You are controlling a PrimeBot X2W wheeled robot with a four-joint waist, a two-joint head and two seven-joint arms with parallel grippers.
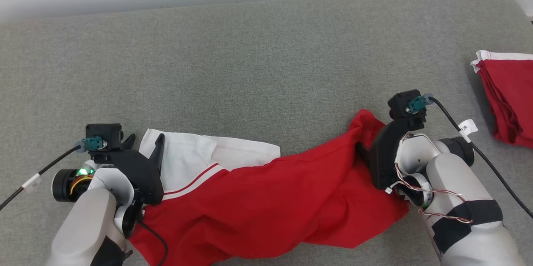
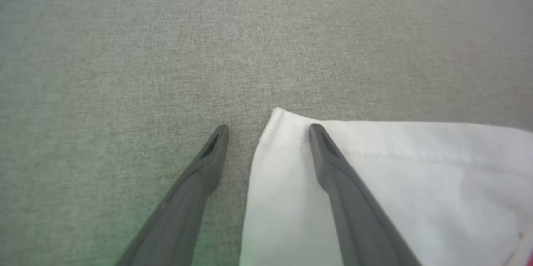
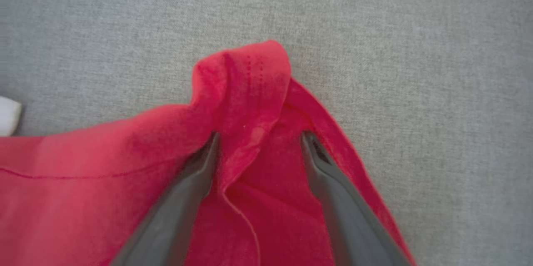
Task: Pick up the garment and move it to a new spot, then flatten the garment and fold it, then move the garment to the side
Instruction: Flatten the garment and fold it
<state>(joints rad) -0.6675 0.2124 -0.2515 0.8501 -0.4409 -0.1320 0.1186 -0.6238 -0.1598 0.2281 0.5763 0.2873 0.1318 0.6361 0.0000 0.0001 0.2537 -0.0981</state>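
2 splayed grippers astride garment

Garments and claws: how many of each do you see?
Garments: 2, the garment and a second garment far right
Claws: 2, left claw and right claw
Total: 4

Head camera: high above, looking steeply down on the grey surface. Wrist cameras: close over it, looking along the left gripper and right gripper. Shared with the head view: the garment, white corner left, red corner right.
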